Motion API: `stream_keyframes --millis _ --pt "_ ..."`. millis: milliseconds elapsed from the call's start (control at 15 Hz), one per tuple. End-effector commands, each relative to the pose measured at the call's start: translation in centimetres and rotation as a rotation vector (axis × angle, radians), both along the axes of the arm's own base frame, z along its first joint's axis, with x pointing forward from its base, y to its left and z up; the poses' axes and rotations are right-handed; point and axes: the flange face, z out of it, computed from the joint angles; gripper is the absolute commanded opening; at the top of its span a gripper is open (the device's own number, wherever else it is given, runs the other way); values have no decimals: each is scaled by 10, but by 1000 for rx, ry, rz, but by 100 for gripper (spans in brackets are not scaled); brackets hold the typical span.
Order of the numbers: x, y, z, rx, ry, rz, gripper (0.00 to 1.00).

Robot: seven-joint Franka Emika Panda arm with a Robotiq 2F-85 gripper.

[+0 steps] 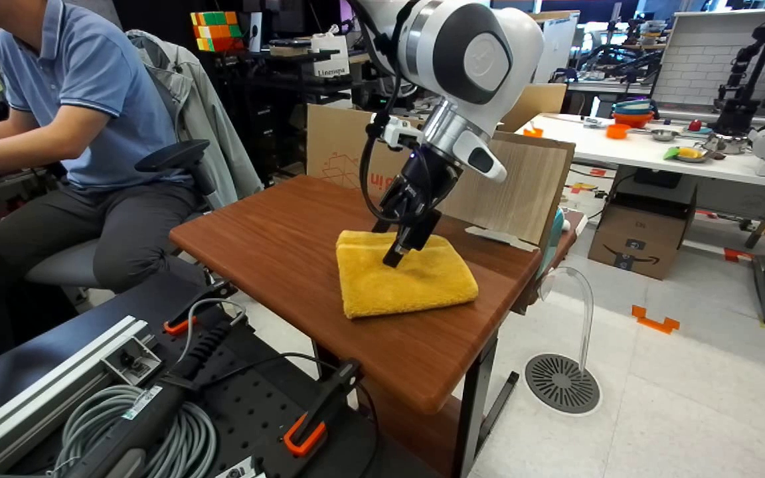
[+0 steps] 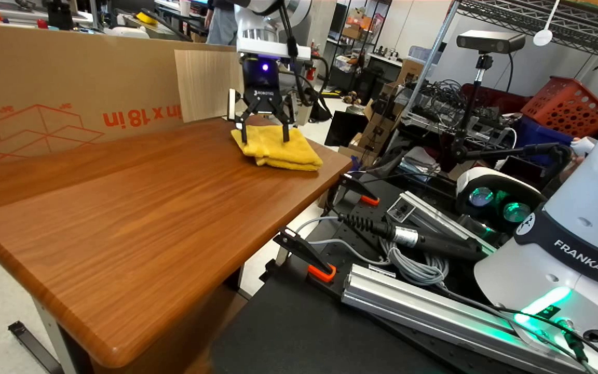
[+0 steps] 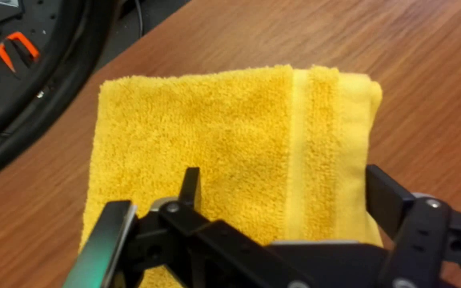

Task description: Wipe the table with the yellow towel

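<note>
The yellow towel (image 1: 409, 287) lies folded on the reddish-brown table (image 1: 263, 229). In an exterior view the towel (image 2: 281, 151) is towards the far end of the table (image 2: 122, 234). My gripper (image 1: 388, 244) points down at the towel from above; it also shows between its spread fingers in an exterior view (image 2: 265, 140). In the wrist view the gripper (image 3: 281, 170) is open. One finger is over the towel (image 3: 214, 128); the other is at its banded edge, beside the bare table (image 3: 426, 104). Whether the fingertips touch the cloth I cannot tell.
A cardboard sheet (image 2: 70, 93) and a wood-grain panel (image 2: 208, 83) stand along one table edge. Clamps with orange grips (image 1: 306, 431) and a coiled grey cable (image 1: 137, 425) are on the black board beside the table. A seated person (image 1: 90, 119) is nearby.
</note>
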Motion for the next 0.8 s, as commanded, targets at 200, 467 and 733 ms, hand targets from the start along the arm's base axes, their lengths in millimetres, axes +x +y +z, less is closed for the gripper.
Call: stream_keyframes --millis 200,467,733 --pt "-10 -7 33 6 -7 -3 100" --pt "-15 -9 47 42 -76 -2 100" --pt "-20 -15 53 82 -171 40 100"
